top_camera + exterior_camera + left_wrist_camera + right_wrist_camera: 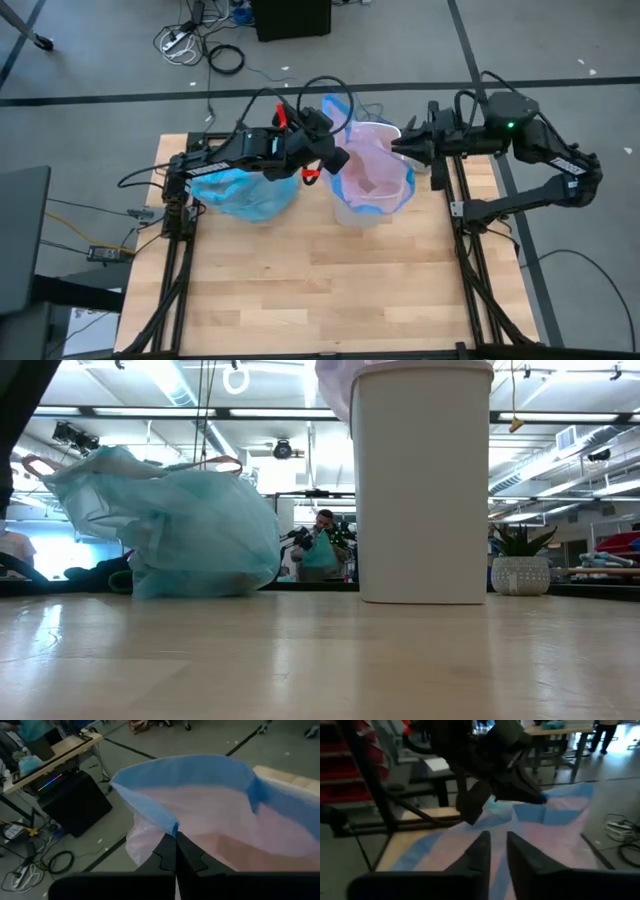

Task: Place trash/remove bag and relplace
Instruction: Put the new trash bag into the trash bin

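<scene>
Bag [243, 192]: light-blue see-through liner, crinkly and bunched, lying on your table [320, 290] at the left, just beside the bin [423, 480].
Bin: white, upright, lined with a pale pink bag [372, 165] with a blue rim band.
Left gripper [175, 836]: you have it pinched tight on the pink bag's blue rim.
Right gripper [497, 839]: fingers a small gap apart over the pink bag's far edge; you hold nothing that I can see.

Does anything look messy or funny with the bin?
Yes. The pink bag in the white bin isn't fitted yet: the left gripper pinches its blue rim band up, so it sits lopsided. The full light-blue bag slumps on the table beside it.
</scene>
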`<action>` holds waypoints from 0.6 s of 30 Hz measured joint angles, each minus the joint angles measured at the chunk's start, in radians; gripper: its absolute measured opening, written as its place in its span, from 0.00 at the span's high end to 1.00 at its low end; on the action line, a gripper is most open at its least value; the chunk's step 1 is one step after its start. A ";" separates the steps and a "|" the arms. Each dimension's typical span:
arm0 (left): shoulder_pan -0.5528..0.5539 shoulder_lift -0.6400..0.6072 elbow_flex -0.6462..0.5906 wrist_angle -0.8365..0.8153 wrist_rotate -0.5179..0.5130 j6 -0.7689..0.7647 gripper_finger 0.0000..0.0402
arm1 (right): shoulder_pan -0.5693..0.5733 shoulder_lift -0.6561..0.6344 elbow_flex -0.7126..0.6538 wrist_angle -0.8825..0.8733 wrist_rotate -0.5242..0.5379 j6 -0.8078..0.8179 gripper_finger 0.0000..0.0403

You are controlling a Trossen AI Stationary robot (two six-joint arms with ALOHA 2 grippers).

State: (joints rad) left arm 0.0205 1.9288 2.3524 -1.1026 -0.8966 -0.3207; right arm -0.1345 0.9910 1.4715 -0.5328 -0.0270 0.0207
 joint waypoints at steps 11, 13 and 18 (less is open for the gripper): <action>0.015 0.012 0.000 0.001 0.053 0.000 1.00 | 0.128 0.055 0.021 0.009 0.222 -0.148 0.36; 0.015 0.014 0.000 0.000 0.054 0.000 1.00 | 0.136 0.078 0.046 -0.010 0.272 -0.183 0.30; 0.014 0.016 0.000 0.012 0.075 0.001 1.00 | 0.133 0.172 0.133 -0.111 0.300 -0.198 0.26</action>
State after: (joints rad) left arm 0.0349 1.9446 2.3524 -1.0909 -0.8212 -0.3199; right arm -0.0018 1.1628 1.6044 -0.6439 0.2728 -0.1772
